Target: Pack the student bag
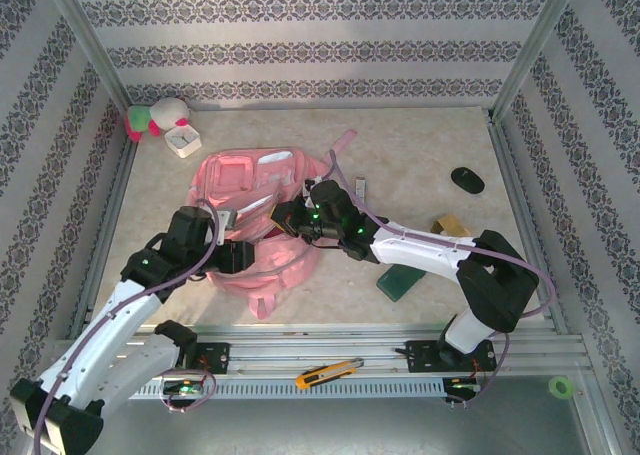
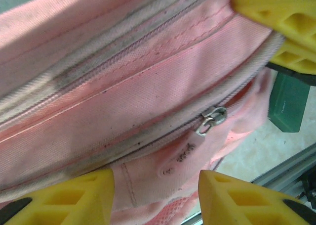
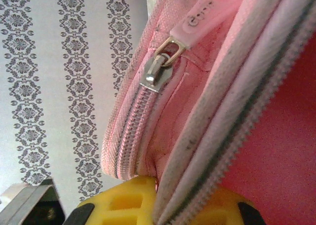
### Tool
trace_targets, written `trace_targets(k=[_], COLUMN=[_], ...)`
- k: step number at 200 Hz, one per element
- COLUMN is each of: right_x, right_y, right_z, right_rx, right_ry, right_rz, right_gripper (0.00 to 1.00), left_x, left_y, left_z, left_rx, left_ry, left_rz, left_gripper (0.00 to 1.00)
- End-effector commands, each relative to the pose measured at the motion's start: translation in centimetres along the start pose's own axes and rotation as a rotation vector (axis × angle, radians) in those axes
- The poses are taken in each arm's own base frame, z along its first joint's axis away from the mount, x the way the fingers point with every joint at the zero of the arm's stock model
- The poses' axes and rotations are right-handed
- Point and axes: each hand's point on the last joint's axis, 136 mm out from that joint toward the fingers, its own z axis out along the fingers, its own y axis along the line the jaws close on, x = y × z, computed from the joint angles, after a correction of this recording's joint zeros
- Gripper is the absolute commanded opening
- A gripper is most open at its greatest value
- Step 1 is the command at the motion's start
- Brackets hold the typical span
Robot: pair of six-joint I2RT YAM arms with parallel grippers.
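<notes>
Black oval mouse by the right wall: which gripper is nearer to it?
Right. The right gripper is at the student bag's middle, left of the mouse; the left gripper is at the bag's near edge, farther left.

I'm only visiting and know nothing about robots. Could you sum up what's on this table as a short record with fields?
main item: pink backpack, lying on the table, top open
right gripper: clamped on the backpack's zip edge
left gripper: fingers apart, either side of a zip pull
back left corner: plush toy
right side: black mouse, green block
front rail: yellow utility knife
</notes>
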Motion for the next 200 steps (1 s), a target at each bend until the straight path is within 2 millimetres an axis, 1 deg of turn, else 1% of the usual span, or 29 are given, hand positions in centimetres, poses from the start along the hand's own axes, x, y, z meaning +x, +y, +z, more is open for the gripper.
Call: trace_targets(k=[1,28,44,52,72,78,90,100,117,134,150,166,180,200], right_x=[-1.0,-0.7,-0.6,-0.5,-0.5,-0.5,-0.5,-0.4,-0.5,-0.5,-0.5,-0.6,-0.8,-1.7], right_y=[5.2,5.2,5.2,5.2,5.0,4.9,4.9,5.0,4.9,4.9,5.0,4.4,4.1,3.0], right_z=[-0.2,0.0,0.2,0.3,0.4,0.4,0.5,0.5,0.4,0.1,-0.4,-1.1,-2.1,-3.8], right_rx=[-0.151,-0.150,-0.149,-0.150,-0.145,-0.143,-0.142,-0.142,-0.140,-0.139,-0.138,-0.126,-0.125,-0.106], right_ry=[-0.053,-0.047,-0.039,-0.031,-0.038,-0.038,-0.039,-0.037,-0.040,-0.036,-0.028,-0.014,0.000,0.008], right_rz=[-0.036,-0.034,-0.031,-0.028,-0.022,-0.020,-0.019,-0.019,-0.022,-0.031,-0.048,-0.064,-0.071,-0.089], right_gripper=[0.00,0.00,0.00,0.00,0.00,0.00,0.00,0.00,0.00,0.00,0.00,0.00,0.00,0.00], left_x=[-1.0,-1.8,-2.6,-2.9,-3.1,-3.1,-3.2,-3.3,-3.3,-2.8,-2.3,-1.8,-1.4,-1.1], left_y=[-1.1,-0.8,-1.2,-1.5,-2.4,-2.6,-2.9,-2.9,-2.3,-1.1,-0.1,0.9,1.6,2.3], left_z=[0.8,1.4,1.6,1.8,2.3,2.3,2.2,2.1,1.8,1.6,1.5,1.5,1.3,0.9], left_rx=[0.048,0.027,0.042,0.050,0.070,0.071,0.070,0.059,0.019,-0.039,-0.086,-0.127,-0.148,-0.163], left_ry=[-0.030,-0.060,-0.081,-0.079,-0.063,-0.059,-0.056,-0.059,-0.067,-0.065,-0.058,-0.051,-0.047,-0.046], left_rz=[-0.015,0.000,-0.002,-0.008,-0.003,0.002,0.010,0.016,0.018,0.015,0.014,0.023,0.024,0.040], left_gripper=[0.47,0.47,0.44,0.41,0.27,0.24,0.22,0.15,0.07,0.00,0.00,0.00,0.00,0.00])
